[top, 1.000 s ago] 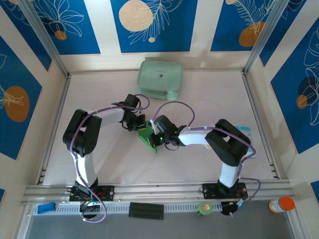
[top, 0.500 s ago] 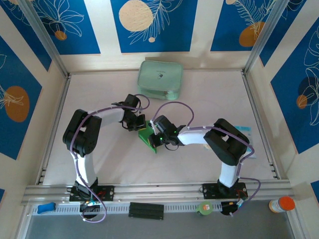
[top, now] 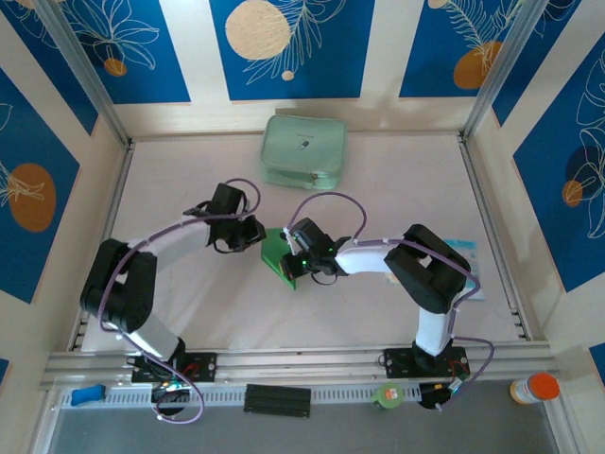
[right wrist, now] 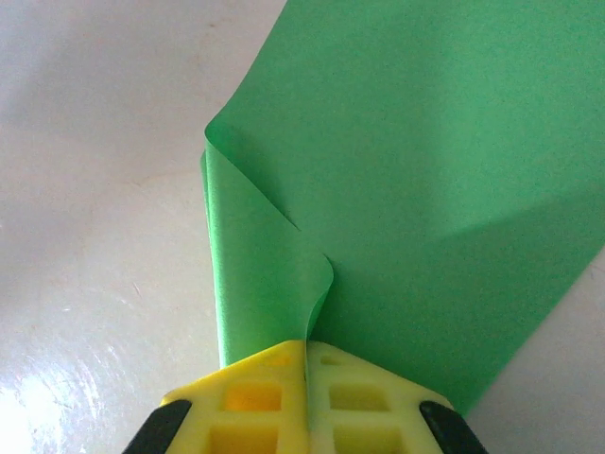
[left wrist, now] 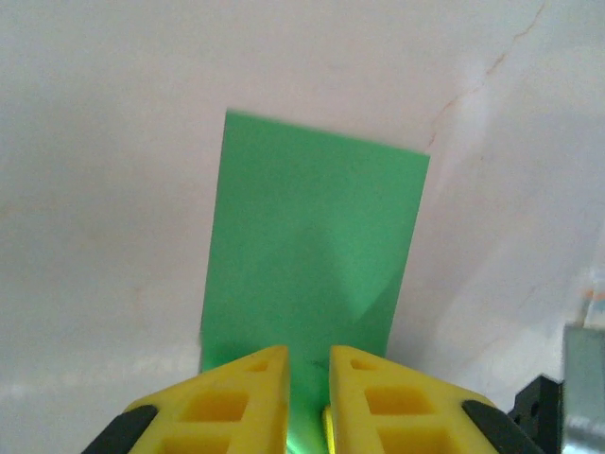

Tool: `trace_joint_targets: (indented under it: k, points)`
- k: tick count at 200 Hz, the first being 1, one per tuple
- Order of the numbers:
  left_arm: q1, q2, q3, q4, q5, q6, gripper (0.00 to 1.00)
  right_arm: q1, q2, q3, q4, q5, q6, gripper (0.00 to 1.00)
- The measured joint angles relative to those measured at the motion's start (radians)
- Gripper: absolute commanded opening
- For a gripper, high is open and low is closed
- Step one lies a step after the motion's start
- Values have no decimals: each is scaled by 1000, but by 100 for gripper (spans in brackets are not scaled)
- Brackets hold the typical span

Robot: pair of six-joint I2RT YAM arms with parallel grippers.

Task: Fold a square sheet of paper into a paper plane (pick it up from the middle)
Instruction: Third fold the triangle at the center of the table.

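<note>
left arm lies low, stretched toward frame centre, left gripper (left wrist: 309,367) jaws parted a sliver over the green paper sheet (top: 276,257), its near edge hidden behind them; right arm reaches in from the right, right gripper (right wrist: 307,364) pinched shut on a curled fold; mint zip pouch (top: 303,151) mark unreadable
</note>
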Motion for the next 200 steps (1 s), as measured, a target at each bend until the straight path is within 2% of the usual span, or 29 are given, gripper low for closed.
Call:
trace_joint_targets:
  k: [40,79,128,200]
  points:
    - [-52,-76,-185,142,26,-185,18,-3,2,3,0,0,7,0]
    - [-99,-87,-237,237,26,-303,13,-3,5,6,0,0,7,0]
    - [-130,-38,-237,338,19,-377,9,-3,8,10,0,0,8,0]
    - [-133,-27,-251,346,-23,-404,9,-3,9,14,-5,0,8,0]
